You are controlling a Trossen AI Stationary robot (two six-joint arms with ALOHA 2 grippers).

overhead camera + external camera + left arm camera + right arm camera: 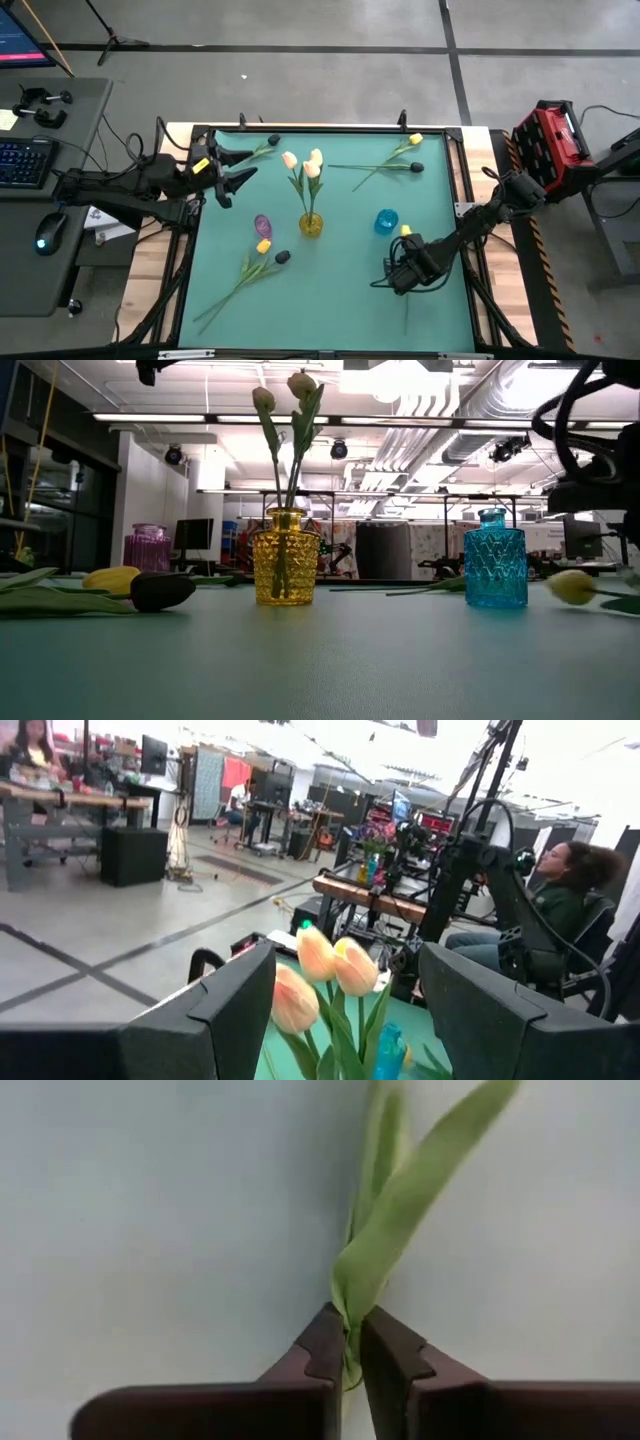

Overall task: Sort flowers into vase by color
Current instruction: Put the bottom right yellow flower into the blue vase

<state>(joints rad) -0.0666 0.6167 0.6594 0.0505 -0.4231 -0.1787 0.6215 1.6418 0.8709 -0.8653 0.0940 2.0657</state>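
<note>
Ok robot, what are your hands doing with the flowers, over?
Right end effector shut on yellow tulip stem, beside blue vase. Left end effector open, waiting. Path clear.

I can't read any text, label, brand or number in my four views; the monitor (pixel 22 30) at upper left of the high view shows nothing legible.

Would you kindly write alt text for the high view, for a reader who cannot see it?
Overhead view of a green table: the right gripper grips a yellow tulip by its stem, near a blue vase. A yellow vase at centre holds three cream-peach tulips. The left gripper waits open at the table's far left.
</note>
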